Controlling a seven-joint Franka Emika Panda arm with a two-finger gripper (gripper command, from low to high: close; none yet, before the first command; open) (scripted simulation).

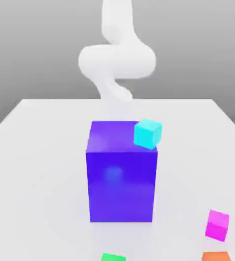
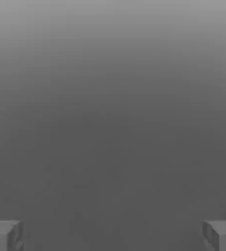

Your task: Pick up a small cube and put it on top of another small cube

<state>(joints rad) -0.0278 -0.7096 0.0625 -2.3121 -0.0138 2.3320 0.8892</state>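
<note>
Several small cubes lie on the white table (image 1: 32,153). A cyan cube (image 1: 148,133) shows at the upper right corner of a large blue block (image 1: 122,176); I cannot tell whether it rests on the block or is beside it. A magenta cube (image 1: 217,225) lies near the front on the exterior view's right, with an orange cube (image 1: 215,256) just in front of it. A green cube (image 1: 112,257) pokes in at the front edge. In the hand view my gripper (image 2: 113,236) is open, its grey fingertips (image 2: 4,235) far apart with nothing between them.
The white arm (image 1: 116,56) rises behind the blue block at the table's far side. The large blue block stands in the middle of the table, much taller than the small cubes.
</note>
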